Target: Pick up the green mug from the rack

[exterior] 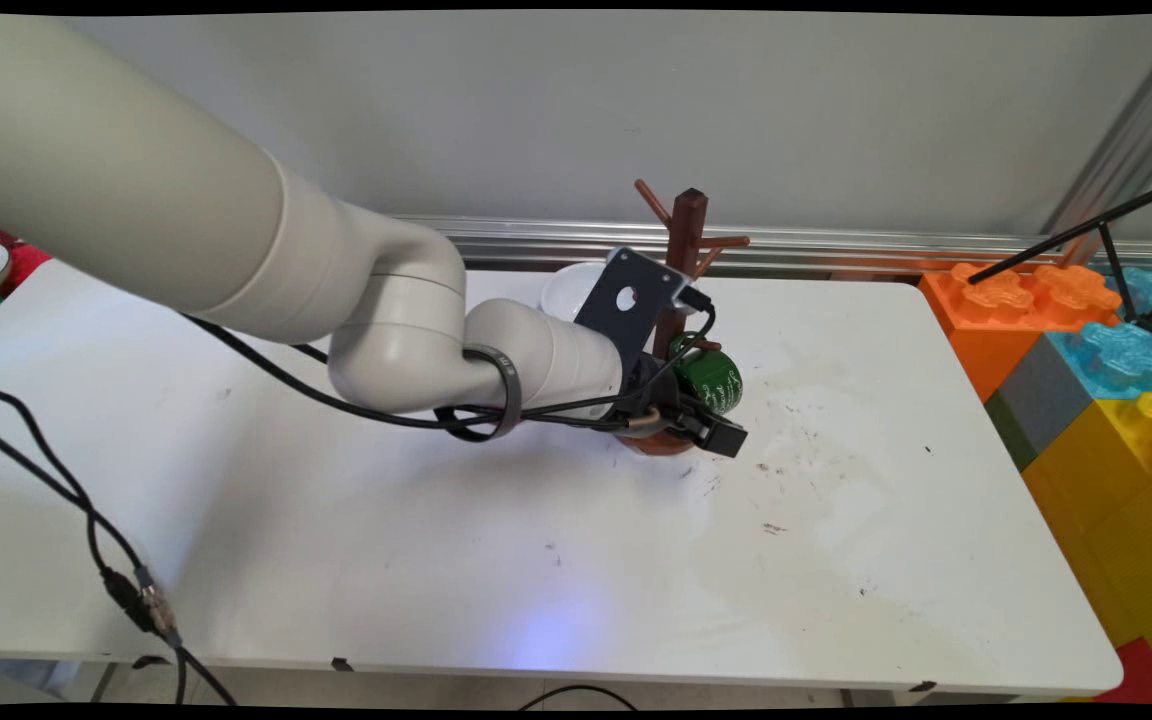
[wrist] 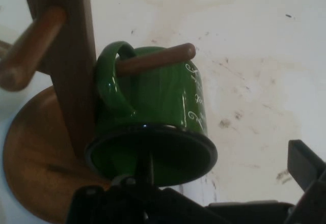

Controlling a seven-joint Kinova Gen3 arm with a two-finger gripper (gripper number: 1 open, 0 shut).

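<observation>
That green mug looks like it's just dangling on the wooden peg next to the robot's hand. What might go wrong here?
The green enamel mug hangs by its handle on one short peg of the brown wooden mug tree; a nudge from the black tool might slide it off the peg's end. The tool sits close to the tree's round base, so a sideways move may tip the tree toward the white bowl behind it.
</observation>
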